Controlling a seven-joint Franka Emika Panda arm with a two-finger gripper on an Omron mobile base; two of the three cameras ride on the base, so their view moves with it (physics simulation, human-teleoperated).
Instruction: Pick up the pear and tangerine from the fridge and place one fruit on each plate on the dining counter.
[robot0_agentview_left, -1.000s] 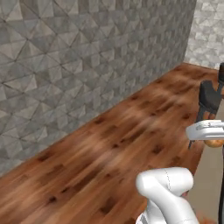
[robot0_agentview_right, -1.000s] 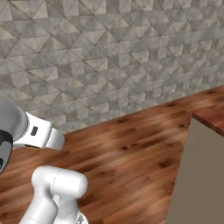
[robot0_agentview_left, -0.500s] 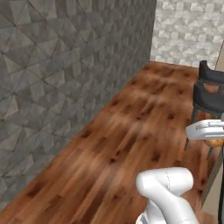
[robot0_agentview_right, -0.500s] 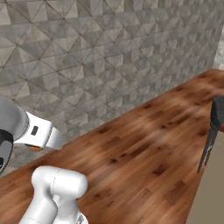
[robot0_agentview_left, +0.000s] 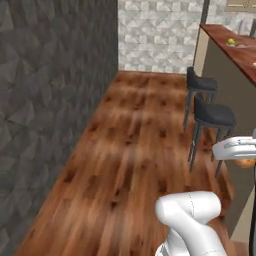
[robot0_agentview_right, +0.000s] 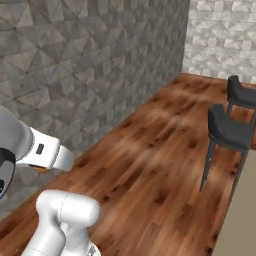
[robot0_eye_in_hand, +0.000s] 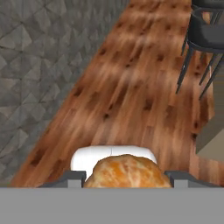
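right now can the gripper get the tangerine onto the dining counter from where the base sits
Probably not yet. The gripper is shut on the tangerine low beside the base, while the dining counter runs along the right side, with two black stools beside it. The floor between looks free for the base to drive closer.

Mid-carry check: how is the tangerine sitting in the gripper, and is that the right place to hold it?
The gripper is shut on the tangerine, one finger on each side of its wide middle. That looks like the sensible grip: the fruit is round and slightly flattened, so squeezing across the widest part, from the sides, probably leaves it least room to slip. I would keep this hold.
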